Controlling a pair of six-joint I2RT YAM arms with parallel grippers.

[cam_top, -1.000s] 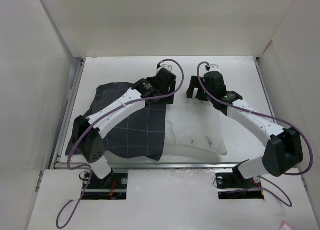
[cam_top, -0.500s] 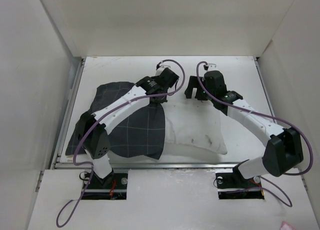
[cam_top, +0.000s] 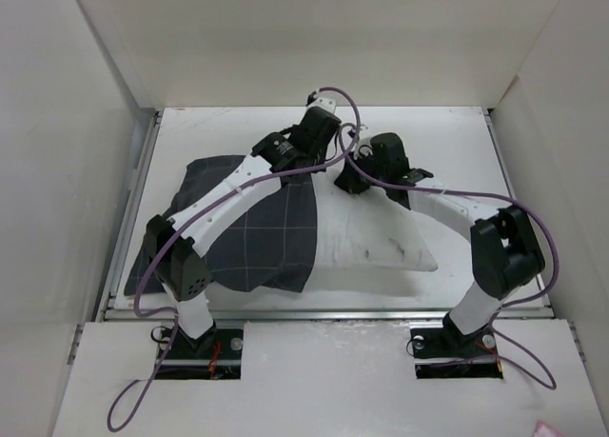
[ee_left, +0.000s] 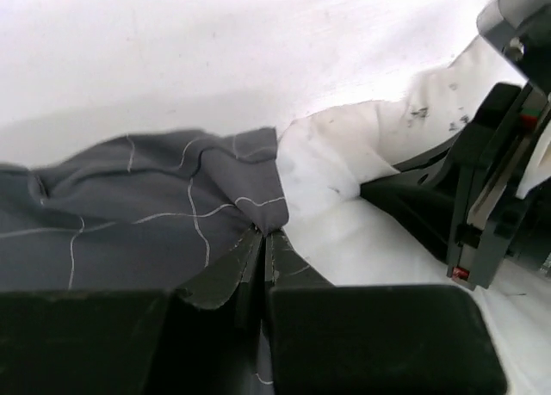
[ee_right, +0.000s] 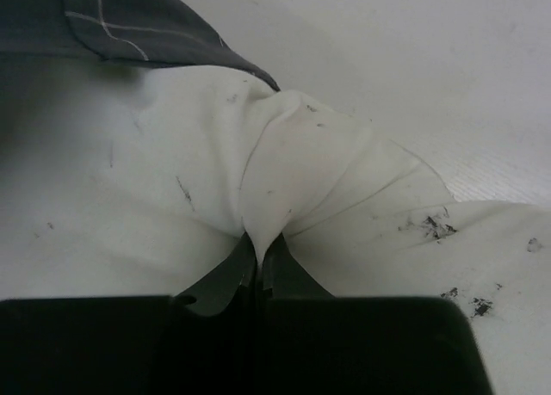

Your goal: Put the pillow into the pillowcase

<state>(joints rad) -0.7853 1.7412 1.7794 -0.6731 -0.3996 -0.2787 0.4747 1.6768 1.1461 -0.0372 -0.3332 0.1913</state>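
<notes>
Lying across the near half of the white surface, the pillow has its far edge held up by the grippers, with its long side running left to right. Its right part is bare, off-white and marked with dark specks. Its left part is covered by the pillowcase, a wrinkled dark grey cloth with a thin light grid that spreads on toward the left edge of the surface. Whether the pillow's covered end sits inside the pillowcase or only beneath it cannot be told.

The left arm reaches diagonally over the pillowcase to the pillow's far edge. The right arm bends in from the right above the bare pillow. Their tips are just beside each other at that far edge, near the line where grey cloth meets white.

The left pincer has its fingers pressed together on the hem of the pillowcase, right at that line. The right pincer is closed tight on a fold of the pillow's cloth, which gathers into pleats fanning up from its fingertips, with a corner of the pillowcase just beyond.
</notes>
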